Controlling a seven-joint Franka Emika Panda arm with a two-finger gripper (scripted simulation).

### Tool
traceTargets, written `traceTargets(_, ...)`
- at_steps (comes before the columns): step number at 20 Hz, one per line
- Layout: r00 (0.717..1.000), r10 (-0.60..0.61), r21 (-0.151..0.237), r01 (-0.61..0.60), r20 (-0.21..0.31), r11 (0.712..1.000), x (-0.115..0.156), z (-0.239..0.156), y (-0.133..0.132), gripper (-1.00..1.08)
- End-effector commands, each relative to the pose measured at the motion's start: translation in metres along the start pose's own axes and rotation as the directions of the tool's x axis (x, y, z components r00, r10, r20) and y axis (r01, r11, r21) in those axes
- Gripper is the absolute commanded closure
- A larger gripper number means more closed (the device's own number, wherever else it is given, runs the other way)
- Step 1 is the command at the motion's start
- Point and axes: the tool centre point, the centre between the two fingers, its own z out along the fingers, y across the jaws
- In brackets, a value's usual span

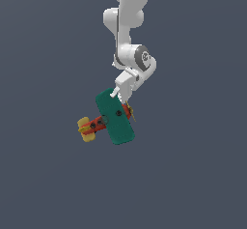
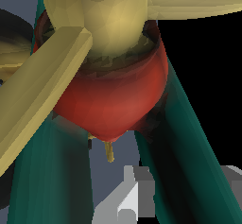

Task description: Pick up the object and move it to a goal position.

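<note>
My claw [image 1: 121, 95] is closed on the toy airplane [image 1: 115, 117], gripping the wing's upper edge near its nose; it hangs in mid-air against plain grey. No writing shows anywhere. Close up, the yellow propeller [image 2: 111, 22] fills my wrist view. The red body runs from nose at two o'clock to yellow tail [image 1: 86, 129] at eight.

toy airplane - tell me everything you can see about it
The toy airplane has a broad teal-green rectangular wing, a red body, a yellow tail and a yellow propeller that fills the wrist view up close. It looks like smooth plastic. It appears off the ground and tilted, tail toward the exterior view's left, with the fingers at the wing's upper edge.
</note>
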Motion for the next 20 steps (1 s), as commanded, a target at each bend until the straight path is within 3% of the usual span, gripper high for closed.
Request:
traceTargets(1, 0.999, -0.006, 0.007, 0.007, -0.041, 1.000, 0.051, -0.008, -0.002, 1.08)
traceTargets(11, 0.999, -0.008, 0.004, 0.008, -0.039, 1.000, 0.143, -0.014, 0.020, 1.08)
traceTargets(20, 0.999, -0.009, 0.000, 0.009, -0.039, 1.000, 0.186, -0.015, 0.031, 1.08)
